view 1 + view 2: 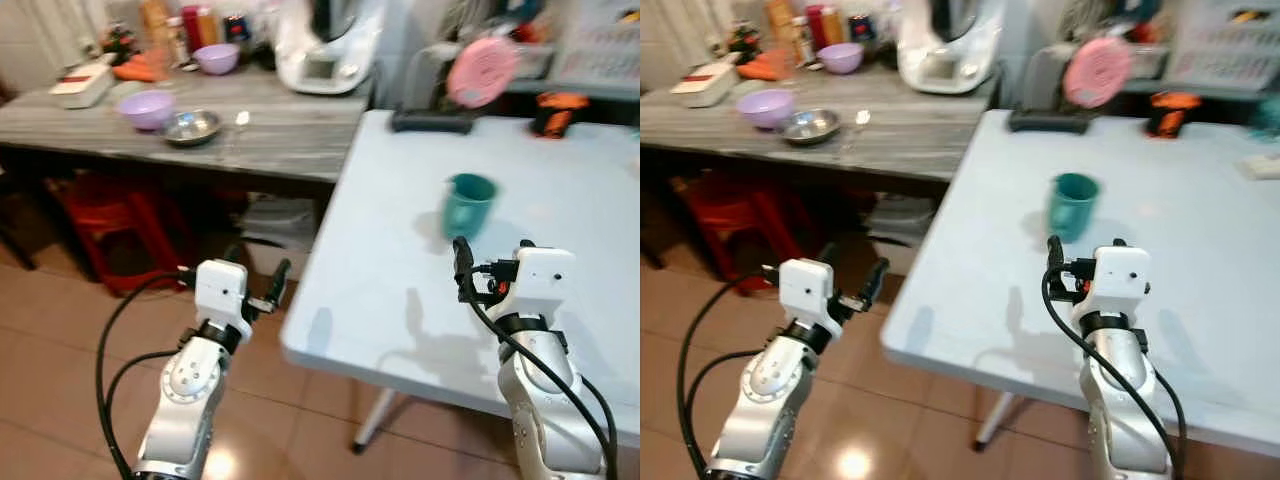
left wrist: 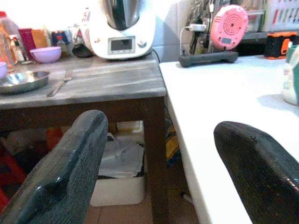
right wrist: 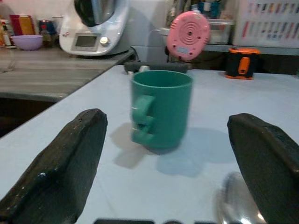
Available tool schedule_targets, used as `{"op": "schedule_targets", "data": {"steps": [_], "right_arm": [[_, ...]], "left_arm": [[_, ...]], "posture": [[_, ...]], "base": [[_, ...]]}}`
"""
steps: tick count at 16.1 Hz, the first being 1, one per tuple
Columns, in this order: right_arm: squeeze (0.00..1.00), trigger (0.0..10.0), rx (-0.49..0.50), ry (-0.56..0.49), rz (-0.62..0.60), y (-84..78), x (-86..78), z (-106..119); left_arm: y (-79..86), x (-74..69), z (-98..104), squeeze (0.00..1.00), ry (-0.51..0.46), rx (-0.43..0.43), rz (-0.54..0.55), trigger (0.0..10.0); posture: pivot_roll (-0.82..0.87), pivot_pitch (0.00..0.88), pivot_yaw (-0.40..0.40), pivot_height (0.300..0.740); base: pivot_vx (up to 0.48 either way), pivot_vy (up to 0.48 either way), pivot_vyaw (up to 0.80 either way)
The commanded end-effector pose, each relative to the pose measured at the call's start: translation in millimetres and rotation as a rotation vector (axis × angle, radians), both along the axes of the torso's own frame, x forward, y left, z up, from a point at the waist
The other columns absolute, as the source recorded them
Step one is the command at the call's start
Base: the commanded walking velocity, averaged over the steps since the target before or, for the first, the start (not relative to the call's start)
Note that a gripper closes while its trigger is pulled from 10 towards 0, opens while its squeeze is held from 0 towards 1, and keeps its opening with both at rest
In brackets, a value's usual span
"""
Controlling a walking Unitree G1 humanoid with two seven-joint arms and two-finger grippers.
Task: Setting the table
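Right gripper hovers over the pale blue-white table, black fingers spread apart, nothing held. Left gripper also spread, off the table's edge above the tiled floor. Green plastic mug stands upright on the table just beyond the right gripper. Farther back, grey wooden counter carries purple bowl, steel dish.

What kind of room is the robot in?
Most likely a kitchen or dining corner of a home. A kitchen machine, bowls and bottles sit on a wooden counter, and a green mug stands on a white table.
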State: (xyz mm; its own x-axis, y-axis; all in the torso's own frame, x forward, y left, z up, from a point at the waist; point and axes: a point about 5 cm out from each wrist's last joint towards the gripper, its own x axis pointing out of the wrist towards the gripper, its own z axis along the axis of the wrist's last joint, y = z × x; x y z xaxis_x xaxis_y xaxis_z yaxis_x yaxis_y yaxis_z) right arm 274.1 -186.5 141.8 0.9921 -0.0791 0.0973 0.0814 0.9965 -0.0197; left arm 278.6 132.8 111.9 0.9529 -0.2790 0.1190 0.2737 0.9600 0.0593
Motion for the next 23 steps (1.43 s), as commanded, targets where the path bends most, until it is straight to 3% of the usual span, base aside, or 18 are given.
{"op": "schedule_targets", "data": {"steps": [1, 4, 11, 16, 20, 23], "right_arm": [[0.0, 10.0, 0.01, -0.007, 0.023, 6.3, 1.7, 2], [0.0, 10.0, 0.015, 0.012, 0.019, 5.4, 2.6, 0], [0.0, 10.0, 0.028, 0.102, 0.014, 6.3, -2.4, -16], [0.0, 10.0, 0.001, 0.271, 0.025, 7.1, -9.1, -45], [0.0, 10.0, 0.005, 0.286, 0.022, 8.2, -3.4, -46], [0.0, 10.0, 0.008, 0.308, 0.055, 19.8, 7.6, -46]], "left_arm": [[7.5, -1.7, -3, 0.0, 0.013, 0.004, 0.02, 10.0], [6.7, -1.6, -3, 0.0, 0.012, 0.013, 0.019, 10.0], [7.0, -4.8, -12, 0.0, 0.054, 0.002, -0.021, 10.0], [2.3, -9.9, -20, 0.0, 0.103, 0.012, -0.151, 10.0], [-5.5, -17.5, -26, 0.0, 0.152, 0.001, -0.331, 10.0], [-8.5, -18.6, -22, 0.0, 0.152, -0.015, -0.46, 10.0]], "posture": [[-0.07, 0.046, 0.056, 0.74], [-0.07, 0.041, 0.053, 0.74], [-0.07, 0.049, 0.053, 0.74], [-0.08, 0.052, 0.053, 0.74], [-0.08, 0.054, 0.056, 0.74], [-0.07, 0.054, 0.055, 0.74]], "base": [[0.0, -0.364, 0.0], [0.0, -0.331, 0.0], [0.0, 0.0, 0.0], [0.0, 0.0, 0.0], [0.0, 0.0, 0.0], [0.0, 0.0, 0.0]]}}
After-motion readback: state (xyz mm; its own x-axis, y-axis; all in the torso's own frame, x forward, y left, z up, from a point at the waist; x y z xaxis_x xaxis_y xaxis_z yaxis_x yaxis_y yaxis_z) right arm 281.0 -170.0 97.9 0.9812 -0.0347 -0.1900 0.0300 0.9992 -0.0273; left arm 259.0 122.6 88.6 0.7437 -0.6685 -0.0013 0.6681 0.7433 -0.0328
